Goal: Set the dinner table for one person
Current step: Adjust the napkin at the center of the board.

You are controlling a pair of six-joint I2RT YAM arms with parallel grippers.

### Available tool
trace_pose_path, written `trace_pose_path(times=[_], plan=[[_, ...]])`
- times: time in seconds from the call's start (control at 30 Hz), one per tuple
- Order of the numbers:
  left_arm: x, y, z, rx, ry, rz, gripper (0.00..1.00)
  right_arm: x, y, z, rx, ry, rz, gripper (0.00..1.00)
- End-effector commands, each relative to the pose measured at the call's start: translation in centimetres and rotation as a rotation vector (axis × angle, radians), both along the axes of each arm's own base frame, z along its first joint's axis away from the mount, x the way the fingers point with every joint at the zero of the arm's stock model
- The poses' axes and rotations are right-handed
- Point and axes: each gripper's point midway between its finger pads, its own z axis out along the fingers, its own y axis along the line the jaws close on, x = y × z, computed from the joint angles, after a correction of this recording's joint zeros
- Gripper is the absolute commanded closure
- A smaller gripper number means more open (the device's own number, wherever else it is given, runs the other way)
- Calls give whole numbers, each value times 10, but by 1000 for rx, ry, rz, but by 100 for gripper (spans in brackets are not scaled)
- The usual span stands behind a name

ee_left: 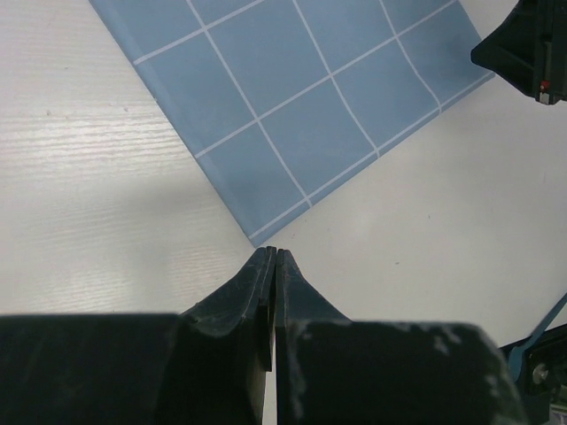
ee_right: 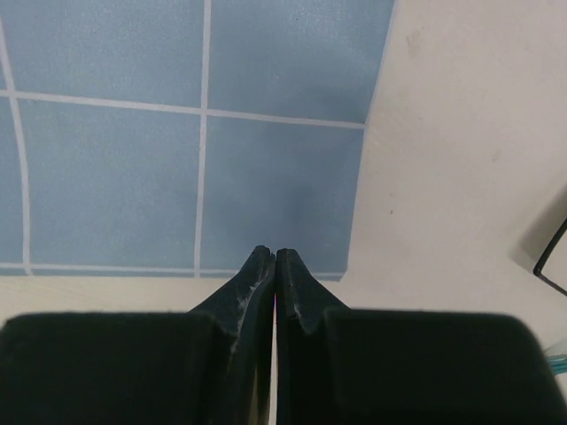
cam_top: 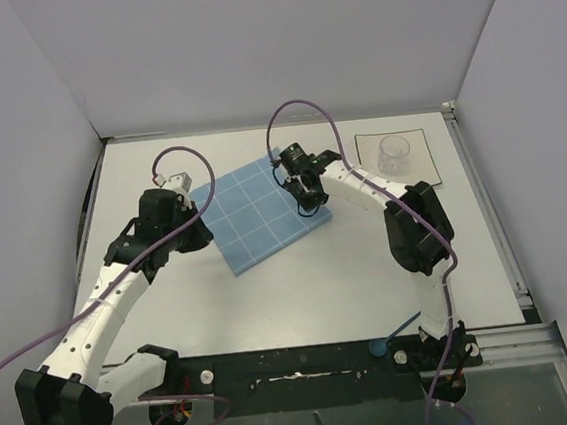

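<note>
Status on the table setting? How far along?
Done: blue placemat lies on the dinner table, skewed. In hand: nothing visibly held; left gripper and right gripper are shut at the mat's corners. Left: plate, with the glass on it, sits far right, off the mat.

— What's the left gripper (ee_left: 275,253) doing?
— Jaws pressed tight together, nothing between them. The left arm (cam_top: 111,301) is bent at the elbow, wrist reaching forward.
— And the right gripper (ee_right: 271,253)?
— Same, fingertips touching and empty, pointing down. The right arm (cam_top: 418,230) folds at its elbow and stretches across toward the left hand.
</note>
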Motion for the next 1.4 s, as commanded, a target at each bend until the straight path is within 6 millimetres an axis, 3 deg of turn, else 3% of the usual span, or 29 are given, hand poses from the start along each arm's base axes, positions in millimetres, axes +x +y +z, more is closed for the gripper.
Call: trace_pose_path(times=[0.0, 0.1, 0.3, 0.37, 0.6, 0.7, 0.9, 1.03, 1.2, 1.37], plan=[[14, -4, 15, 5, -61, -13, 100, 34, 0, 13, 10, -97, -33, 100], [15, -4, 10, 11, -47, -17, 100, 37, -11, -6, -6, -68, -55, 100], [18, -5, 6, 8, -45, -10, 100, 32, -63, -27, -168, -31, -180, 100], [19, -7, 3, 1, -37, -13, 100, 29, -73, -34, -171, -16, -190, 100], [17, -8, 5, -9, -40, -16, 100, 15, -67, -51, -79, 43, -213, 100], [14, -3, 5, 6, -40, -10, 100, 16, -62, -41, -86, 11, -214, 100], [11, -2, 0, 5, -31, -8, 100, 28, -52, 2, -60, -54, -199, 100], [11, -4, 0, -6, -33, -7, 100, 26, -43, 26, -43, -95, -184, 100], [11, -4, 3, -7, -40, -8, 100, 17, -35, 40, -23, -125, -172, 100], [9, -3, 1, -2, -33, -7, 100, 12, -28, 38, 2, -110, -168, 100]])
